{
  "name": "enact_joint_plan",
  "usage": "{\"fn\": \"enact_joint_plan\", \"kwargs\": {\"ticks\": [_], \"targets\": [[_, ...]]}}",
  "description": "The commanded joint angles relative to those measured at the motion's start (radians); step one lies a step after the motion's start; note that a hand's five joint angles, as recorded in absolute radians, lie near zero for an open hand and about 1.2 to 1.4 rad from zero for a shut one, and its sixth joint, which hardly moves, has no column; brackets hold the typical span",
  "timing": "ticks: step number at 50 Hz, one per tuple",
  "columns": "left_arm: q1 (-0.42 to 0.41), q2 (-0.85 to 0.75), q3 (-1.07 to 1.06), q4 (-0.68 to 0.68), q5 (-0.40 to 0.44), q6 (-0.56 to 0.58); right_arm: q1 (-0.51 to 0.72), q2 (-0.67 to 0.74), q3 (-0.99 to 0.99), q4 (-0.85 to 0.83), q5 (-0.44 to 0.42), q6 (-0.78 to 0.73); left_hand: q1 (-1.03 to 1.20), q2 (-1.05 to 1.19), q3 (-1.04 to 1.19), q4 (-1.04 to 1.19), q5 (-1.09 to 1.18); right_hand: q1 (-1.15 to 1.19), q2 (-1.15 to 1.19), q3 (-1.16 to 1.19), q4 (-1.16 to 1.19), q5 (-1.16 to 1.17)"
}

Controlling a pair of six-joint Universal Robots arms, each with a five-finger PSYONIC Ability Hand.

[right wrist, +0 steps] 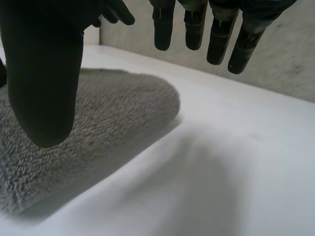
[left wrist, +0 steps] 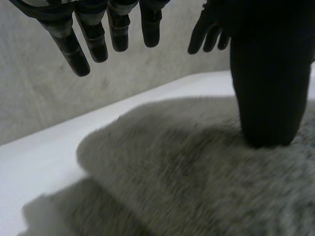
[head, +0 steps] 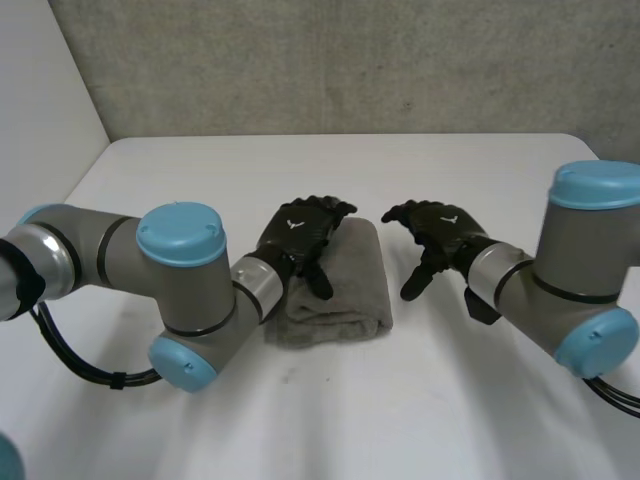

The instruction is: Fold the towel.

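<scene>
Towel (head: 345,290): grey, already folded into a thick compact block, lying at the middle of the white surface (head: 430,400). Left robot hand (head: 300,232): over the towel's left half, fingers (left wrist: 93,39) straight and spread, thumb (left wrist: 266,98) tip resting on the pile, probably to press the fold flat. Right robot hand (head: 440,232): just beside the towel's right edge, clear of it, fingers relaxed and apart, holding nothing. Folding looks essentially complete.

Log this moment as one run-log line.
towel: folded, lying on table | left hand: open, over towel | right hand: open, beside towel, holding nothing | fold: looks done
</scene>
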Motion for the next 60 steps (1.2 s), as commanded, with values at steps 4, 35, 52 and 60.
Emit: {"fn": "enact_joint_plan", "kwargs": {"ticks": [4, 35, 52, 60], "targets": [[0.061, -0.006, -0.077, -0.050, -0.026, 0.128, 0.090, 0.116, -0.137, 0.042, 0.002, -0.002, 0.037, 0.037, 0.036, 0.037, 0.032, -0.038, -0.058, -0.038, -0.057, -0.063], [0.090, 0.391, -0.119, -0.141, -0.172, 0.168, 0.112, -0.155, -0.263, 0.116, 0.077, -0.099, 0.028, 0.028, 0.028, 0.028, 0.023, -0.038, -0.058, -0.038, -0.057, -0.063], [0.266, 0.698, -0.061, -0.483, -0.135, -0.019, -0.006, -0.502, -0.045, 0.050, 0.313, -0.114, -0.022, -0.022, -0.022, -0.021, -0.027, -0.038, -0.058, -0.038, -0.057, -0.063], [0.256, 0.700, -0.064, -0.481, -0.109, -0.030, -0.022, -0.493, -0.059, 0.071, 0.320, -0.116, -0.022, -0.022, -0.022, -0.021, -0.027, -0.038, -0.058, -0.038, -0.057, -0.063]]}}
